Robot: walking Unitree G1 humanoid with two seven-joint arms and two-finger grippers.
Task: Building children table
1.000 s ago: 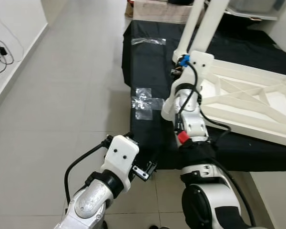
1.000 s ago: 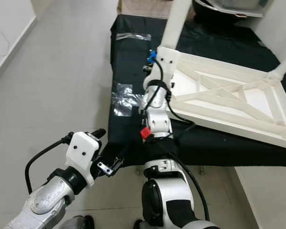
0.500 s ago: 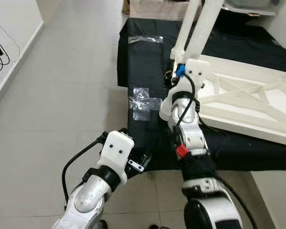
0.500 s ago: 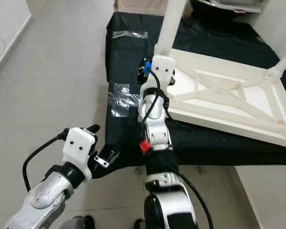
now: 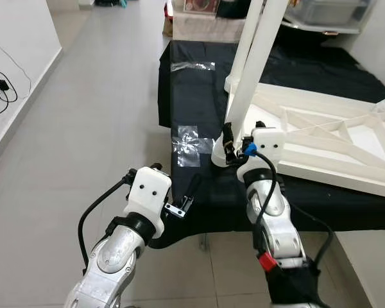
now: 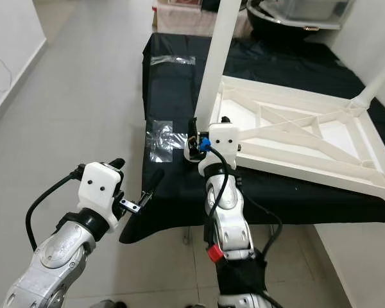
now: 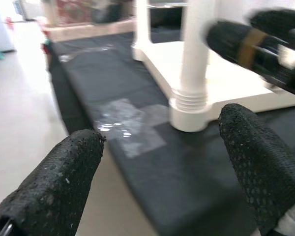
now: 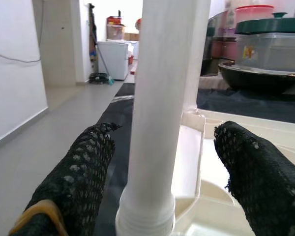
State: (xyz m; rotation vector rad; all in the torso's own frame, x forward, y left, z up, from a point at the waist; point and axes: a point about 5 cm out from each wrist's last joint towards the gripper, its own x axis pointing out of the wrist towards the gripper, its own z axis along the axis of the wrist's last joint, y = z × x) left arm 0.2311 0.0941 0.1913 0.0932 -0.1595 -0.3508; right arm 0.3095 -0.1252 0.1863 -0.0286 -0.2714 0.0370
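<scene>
- The right gripper (image 8: 162,162) has drawn back toward the robot; its open jaws straddle the table leg.
- Left gripper (image 7: 162,162) open, near that leg.
- Upturned tabletop (image 5: 333,138) on the black-draped surface (image 5: 192,83).

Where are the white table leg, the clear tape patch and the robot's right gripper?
white table leg (image 5: 247,83), left eye view, mid shaft.
clear tape patch (image 5: 190,137), left eye view, its middle.
right gripper (image 8: 162,167), right wrist view, between its fingertips.

One white table frame (image 6: 295,138), upside down. Three upright white legs (image 5: 250,61) visible on it. One black cloth (image 5: 192,96). Two clear tape patches (image 5: 191,136) on cloth. Two robot hands: left hand (image 5: 191,192), right hand (image 5: 226,142). One stack of lidded tubs (image 8: 265,42).
</scene>
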